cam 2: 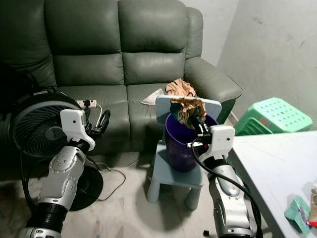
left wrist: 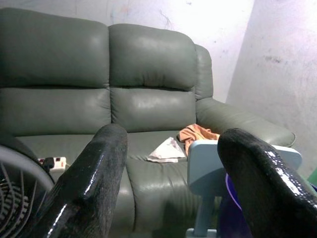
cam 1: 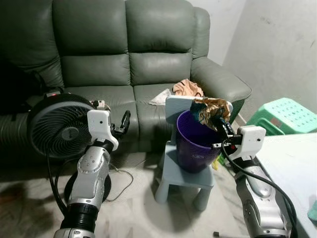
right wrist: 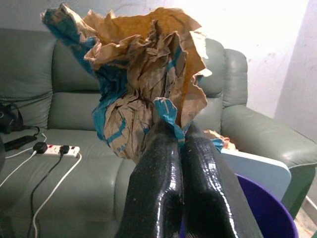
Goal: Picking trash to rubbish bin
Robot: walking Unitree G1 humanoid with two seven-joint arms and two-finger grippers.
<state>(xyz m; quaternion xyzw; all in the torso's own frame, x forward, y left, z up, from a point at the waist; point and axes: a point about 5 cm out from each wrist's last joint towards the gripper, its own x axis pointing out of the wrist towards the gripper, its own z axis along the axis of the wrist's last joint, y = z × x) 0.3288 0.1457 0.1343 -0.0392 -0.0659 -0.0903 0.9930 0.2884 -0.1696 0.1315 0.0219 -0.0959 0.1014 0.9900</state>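
**Crumpled paper pinched above purple bin**

Crumpled brown-and-teal paper wad point(right wrist: 138, 74), creased and ragged-edged, clamped at its lower end between right gripper point(cam 1: 218, 120) fingers point(right wrist: 163, 168), pressed together with only paper between. Held just above rim of purple bin point(cam 1: 190, 148), toward 2 o'clock side of bin mouth. Bin round, smooth plastic, interior too dark to tell contents. Standing on seat of small pale-blue plastic chair point(cam 1: 185, 178), backrest behind at 12 o'clock.

Left gripper point(cam 1: 122, 124) raised at 9 o'clock of bin, well apart, fingers point(left wrist: 94, 183) spread wide, gripping nothing, touching nothing.

At 12 o'clock beyond chair: grey-green leather sofa point(cam 1: 124, 49), with orange cloth point(cam 1: 187, 88) and white paper scrap point(cam 1: 161, 96) on seat cushion. Black round fan point(cam 1: 57, 126) at 9 o'clock, white power strip point(right wrist: 62, 149) on sofa seat. Green perforated stool point(cam 1: 285, 115) at 3 o'clock.
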